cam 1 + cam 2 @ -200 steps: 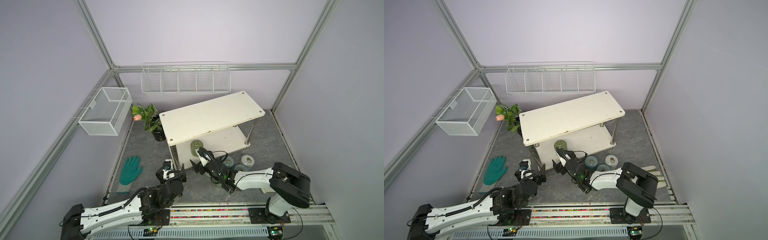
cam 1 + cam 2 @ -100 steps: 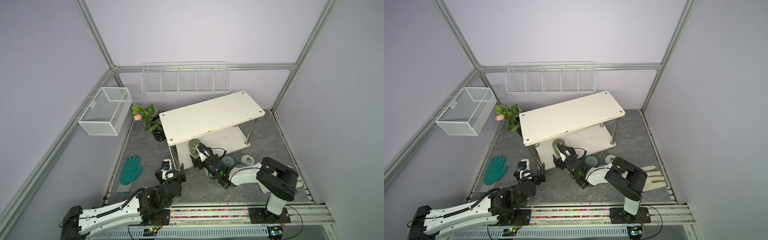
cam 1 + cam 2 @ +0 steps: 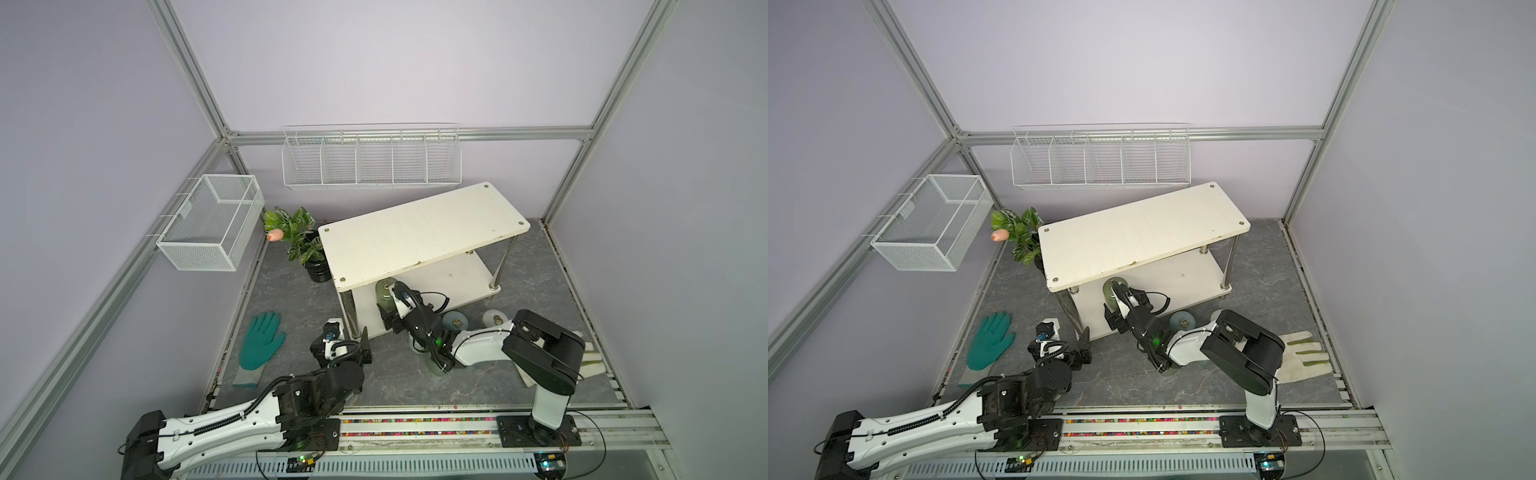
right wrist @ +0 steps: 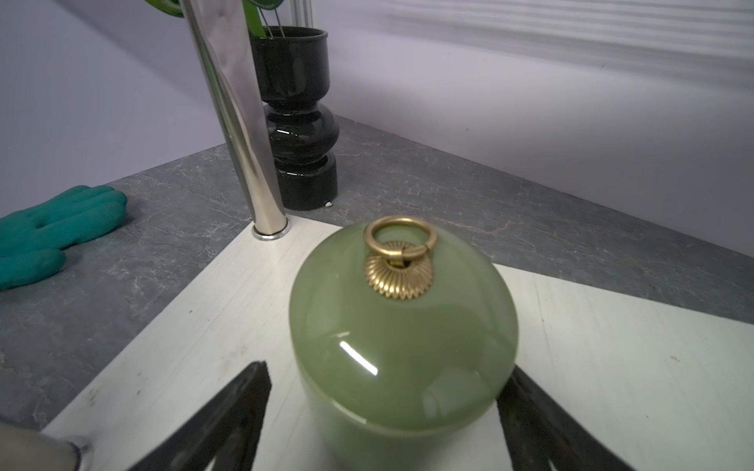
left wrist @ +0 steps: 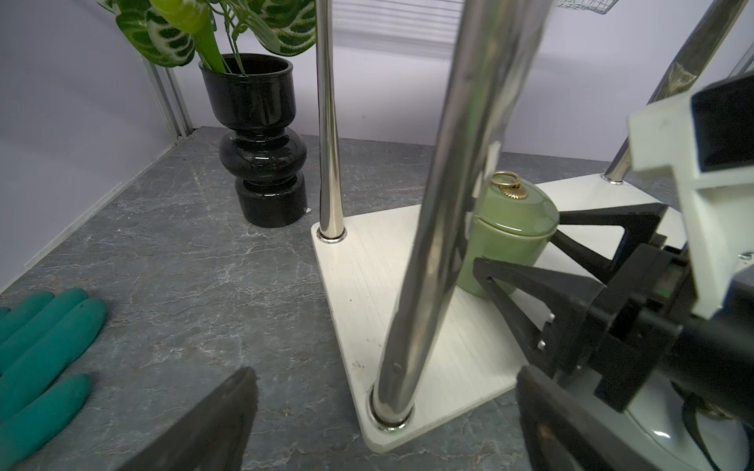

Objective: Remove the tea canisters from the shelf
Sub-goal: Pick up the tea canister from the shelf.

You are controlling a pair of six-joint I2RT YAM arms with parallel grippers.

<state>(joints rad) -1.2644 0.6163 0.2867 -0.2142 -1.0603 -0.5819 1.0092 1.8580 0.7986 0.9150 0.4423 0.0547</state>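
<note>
An olive green tea canister point(image 3: 383, 290) point(image 3: 1111, 291) with a brass ring stands upright near the front left corner of the shelf's point(image 3: 424, 232) point(image 3: 1142, 237) lower board point(image 4: 612, 367). My right gripper point(image 3: 388, 306) point(image 3: 1115, 311) point(image 4: 381, 379) is open, one finger on each side of this canister point(image 4: 404, 338), with a gap at one finger. A pale blue canister point(image 3: 455, 322) and a white one point(image 3: 494, 320) lie on the floor beside the right arm. My left gripper point(image 3: 344, 338) point(image 5: 387, 371) is open and empty, held above the floor, facing the shelf's front left leg point(image 5: 449, 204).
A black pot with a leafy plant point(image 3: 318, 270) stands left of the shelf. A teal glove point(image 3: 262, 345) lies on the grey floor at the left and a white glove point(image 3: 1304, 353) at the right. Wire baskets point(image 3: 212, 224) point(image 3: 370, 158) hang on the walls.
My right gripper has moved forward under the top board until its fingers flank the green canister. The left arm has barely moved.
</note>
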